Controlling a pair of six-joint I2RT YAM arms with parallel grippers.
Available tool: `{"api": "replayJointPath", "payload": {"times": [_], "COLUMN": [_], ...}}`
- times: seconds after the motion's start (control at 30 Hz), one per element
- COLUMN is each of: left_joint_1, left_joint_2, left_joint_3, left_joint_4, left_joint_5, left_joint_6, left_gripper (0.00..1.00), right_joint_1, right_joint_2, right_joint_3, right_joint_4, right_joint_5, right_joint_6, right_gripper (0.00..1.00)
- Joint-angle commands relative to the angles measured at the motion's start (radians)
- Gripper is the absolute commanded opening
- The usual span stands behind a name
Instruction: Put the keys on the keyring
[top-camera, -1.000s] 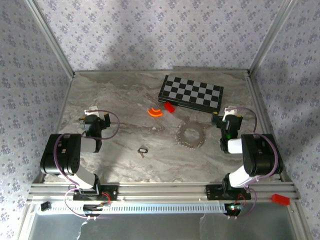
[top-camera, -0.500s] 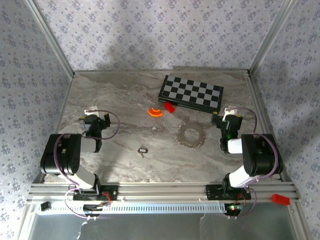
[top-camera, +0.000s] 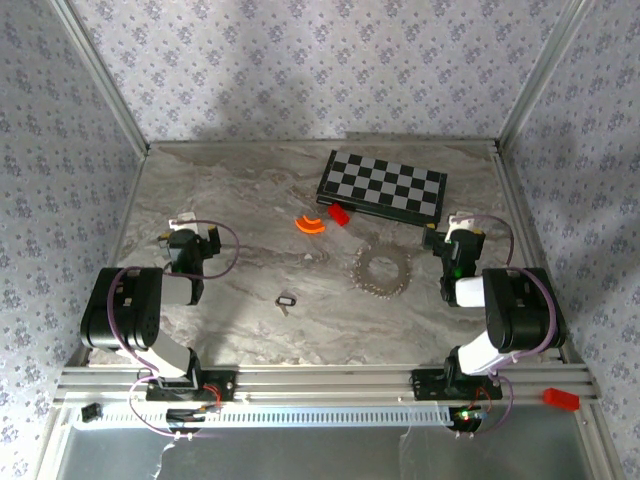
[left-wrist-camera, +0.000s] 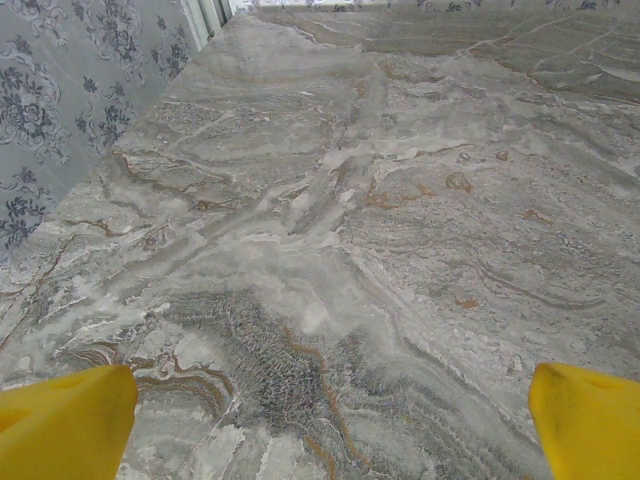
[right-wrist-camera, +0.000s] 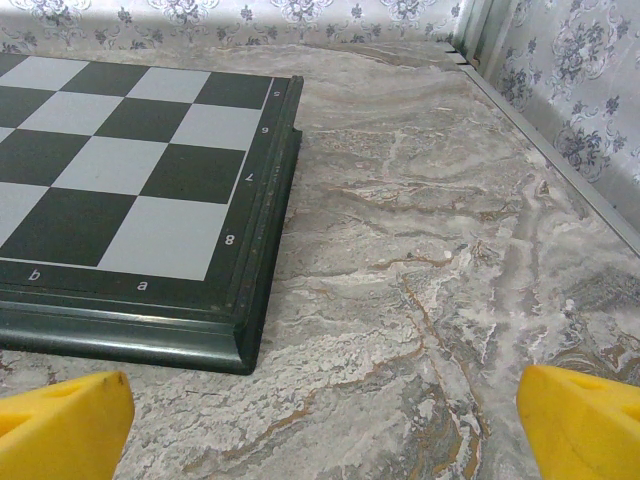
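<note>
Both pairs stand spread wide and hold nothing. The left fingers (left-wrist-camera: 62, 425) frame bare table (left-wrist-camera: 330, 230), and the right fingers (right-wrist-camera: 60, 425) frame the table beside a corner of the chessboard (right-wrist-camera: 130, 170), which suits arms parked clear at either side. Between them the key (top-camera: 286, 300) lies flat and alone, nearer the left arm, free for a pinch from above. The chain loop (top-camera: 382, 268) rests well apart to its right; the ring is probably on it, though too small to tell. An orange arc (top-camera: 310, 224) and a red block (top-camera: 339, 214) sit near the board, out of the way.
</note>
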Motion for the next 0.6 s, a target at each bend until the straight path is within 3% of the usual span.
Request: {"api": "replayJointPath", "payload": {"times": [0.0, 0.57], "left_joint_1": [0.002, 0.002], "left_joint_2": [-0.009, -0.009], "left_joint_3": [0.021, 0.020], "left_joint_4": [0.007, 0.007], "left_joint_5": [0.015, 0.015], "left_joint_6": [-0.014, -0.015], "left_gripper": [1.00, 1.00], "right_joint_1": [-0.001, -0.006], "right_joint_2": [0.004, 0.003], "right_joint_3": [0.015, 0.017], "right_joint_4": [-0.004, -0.008], "right_joint_5": [0.011, -0.014], "right_joint_6": [-0.007, -0.011], "right_gripper": [1.00, 1.00]}}
